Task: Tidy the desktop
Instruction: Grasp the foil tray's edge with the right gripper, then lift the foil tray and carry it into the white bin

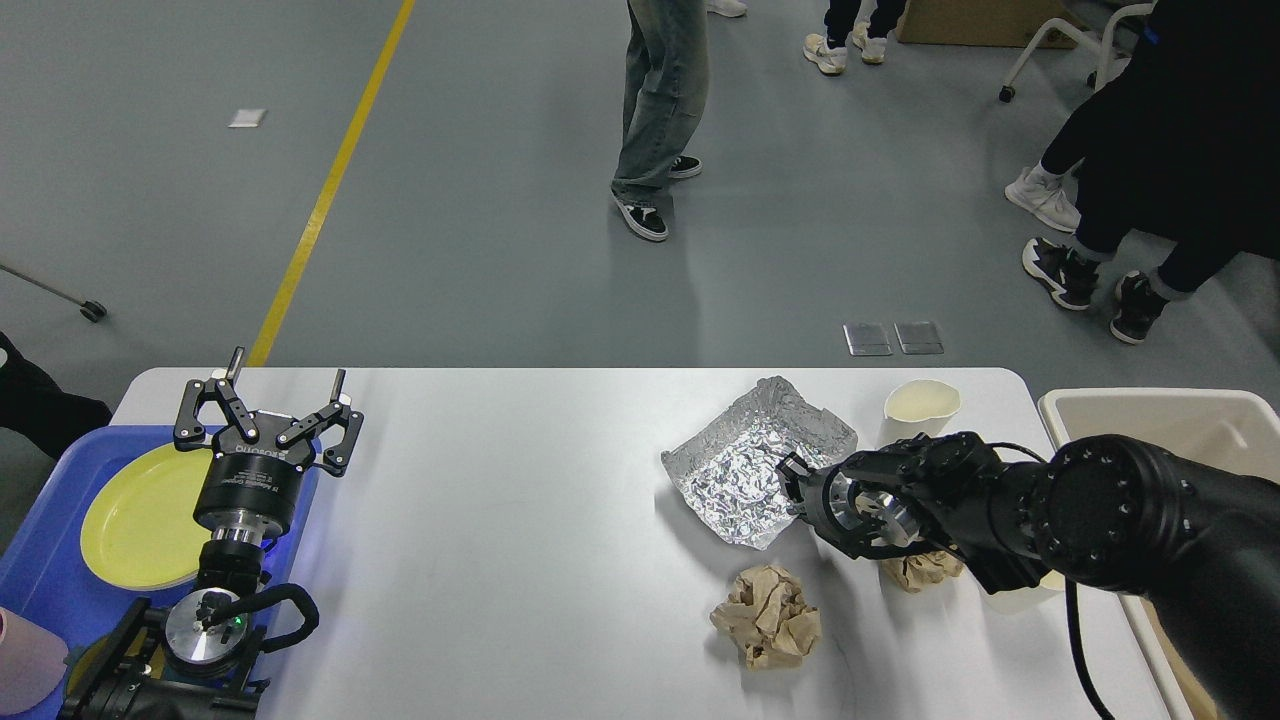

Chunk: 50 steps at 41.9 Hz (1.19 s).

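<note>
The white desktop (520, 520) fills the lower part of the head view. A crumpled foil tray (745, 460) lies on it right of centre. A crumpled brown paper ball (767, 613) lies in front of the foil tray. A second brown paper ball (920, 570) shows partly under my right arm. A white paper cup (920, 405) stands behind the arm. My right gripper (795, 478) is at the foil tray's right edge, dark and end-on, so its fingers are unclear. My left gripper (288, 372) is open and empty near the blue tray's right edge.
A blue tray (40, 560) at the left holds a yellow plate (140, 515), with a pink cup (25, 660) at its front. A beige bin (1150, 410) stands off the desktop's right edge. A white cup (1015, 598) sits under my right arm. People stand beyond the table.
</note>
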Each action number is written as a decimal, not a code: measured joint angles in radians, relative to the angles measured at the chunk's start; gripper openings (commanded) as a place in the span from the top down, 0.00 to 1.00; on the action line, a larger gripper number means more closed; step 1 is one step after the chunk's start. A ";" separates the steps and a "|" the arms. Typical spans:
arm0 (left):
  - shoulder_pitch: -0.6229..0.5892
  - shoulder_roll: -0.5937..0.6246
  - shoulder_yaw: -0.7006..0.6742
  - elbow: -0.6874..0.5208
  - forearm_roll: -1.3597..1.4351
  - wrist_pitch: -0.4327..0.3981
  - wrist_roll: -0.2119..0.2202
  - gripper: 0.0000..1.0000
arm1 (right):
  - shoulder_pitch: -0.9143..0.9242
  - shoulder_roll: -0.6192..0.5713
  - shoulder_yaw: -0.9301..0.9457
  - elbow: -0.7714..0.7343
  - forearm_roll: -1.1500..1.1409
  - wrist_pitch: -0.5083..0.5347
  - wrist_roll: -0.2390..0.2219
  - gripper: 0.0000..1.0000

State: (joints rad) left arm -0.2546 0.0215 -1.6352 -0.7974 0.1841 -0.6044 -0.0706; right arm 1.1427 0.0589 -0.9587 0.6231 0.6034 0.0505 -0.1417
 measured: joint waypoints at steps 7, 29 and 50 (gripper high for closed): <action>0.000 0.000 0.000 0.000 0.000 0.000 0.000 0.04 | 0.031 -0.007 0.000 0.035 0.001 0.000 -0.004 1.00; 0.000 0.000 0.000 0.000 0.000 0.000 0.000 0.04 | 0.601 -0.185 -0.120 0.632 -0.003 0.094 -0.034 1.00; 0.000 0.000 0.000 0.000 0.000 0.000 0.000 0.04 | 1.270 -0.302 -0.362 1.100 -0.264 0.475 -0.025 1.00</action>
State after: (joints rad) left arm -0.2547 0.0216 -1.6352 -0.7977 0.1840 -0.6044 -0.0705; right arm 2.4128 -0.2432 -1.3205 1.7228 0.3393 0.5255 -0.1666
